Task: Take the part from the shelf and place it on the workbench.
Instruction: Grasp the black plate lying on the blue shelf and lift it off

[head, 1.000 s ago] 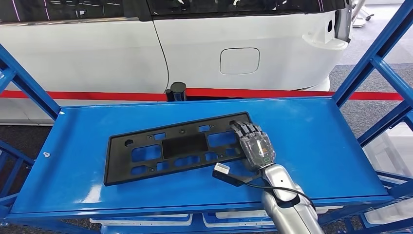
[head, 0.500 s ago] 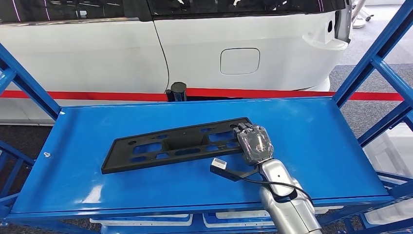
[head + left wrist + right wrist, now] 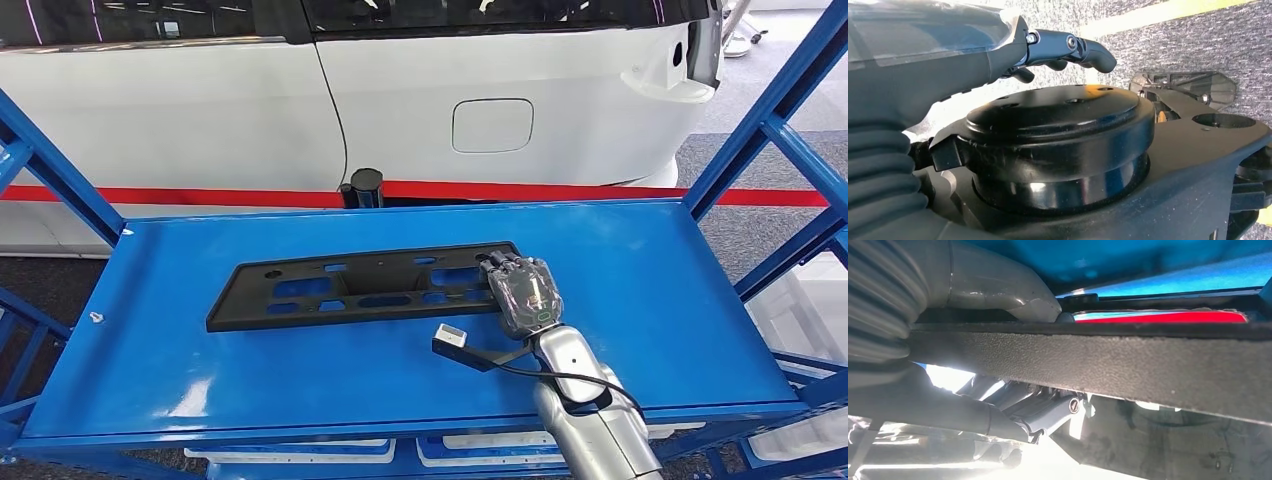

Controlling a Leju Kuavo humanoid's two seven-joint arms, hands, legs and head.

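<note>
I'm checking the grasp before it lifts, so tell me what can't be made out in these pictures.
- Head view: the right hand covers the end of the black part, so the fingers' hold underneath is hidden.
- Right wrist view: the part's edge crosses close to the lens, with glare below; the fingers are partly washed out.
- Head view: whether the part's far end touches the blue shelf can't be told.
- Left wrist view: the left hand hangs holding nothing.

Head view: from high, looks forward and down on blue shelf [image 3: 650, 290].
Right wrist view: very near, shares black part [image 3: 350, 290] [image 3: 1148, 365].
Left wrist view: faces floor.
</note>
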